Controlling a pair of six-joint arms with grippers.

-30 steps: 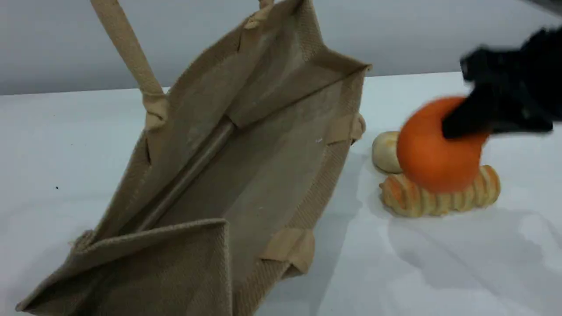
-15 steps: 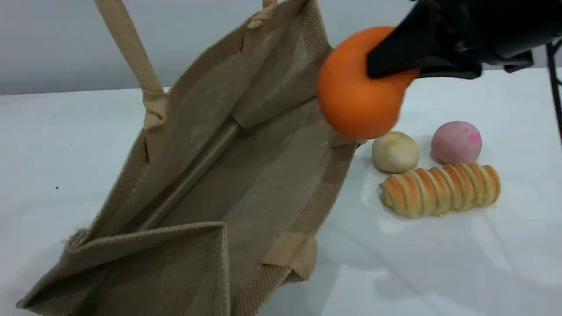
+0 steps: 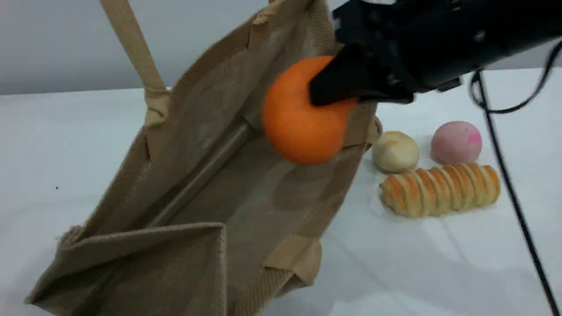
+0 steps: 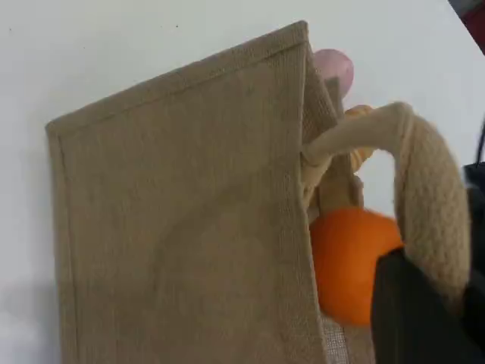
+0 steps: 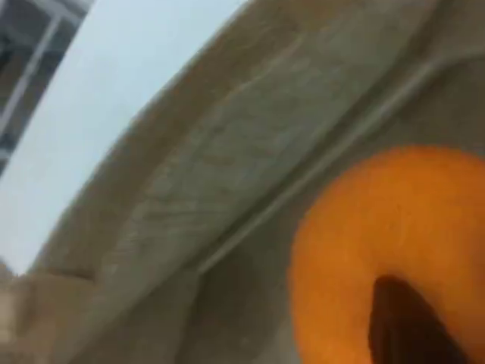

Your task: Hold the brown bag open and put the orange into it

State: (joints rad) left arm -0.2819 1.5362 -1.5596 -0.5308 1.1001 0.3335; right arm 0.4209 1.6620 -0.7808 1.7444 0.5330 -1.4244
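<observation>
The brown bag (image 3: pixel 246 193) stands with its mouth wide open toward the scene camera. Its left handle (image 3: pixel 131 48) is pulled straight up out of the top of the view. In the left wrist view that handle (image 4: pixel 432 197) loops into my left gripper (image 4: pixel 413 311), which is shut on it above the bag's outer wall (image 4: pixel 182 212). My right gripper (image 3: pixel 333 87) is shut on the top of the orange (image 3: pixel 298 127), which hangs just inside the bag's right rim. The right wrist view shows the orange (image 5: pixel 379 227) over the bag's inner floor (image 5: pixel 250 167).
To the right of the bag on the white table (image 3: pixel 439 272) lie a pale round bun (image 3: pixel 395 151), a pink bun (image 3: pixel 456 142) and an orange-striped bread roll (image 3: pixel 439 188). A black cable (image 3: pixel 505 175) hangs down from the right arm across that side.
My right gripper has carried the orange leftward, from above the buns, past the bag's right rim, to over its open mouth. The bag's handle has stayed raised.
</observation>
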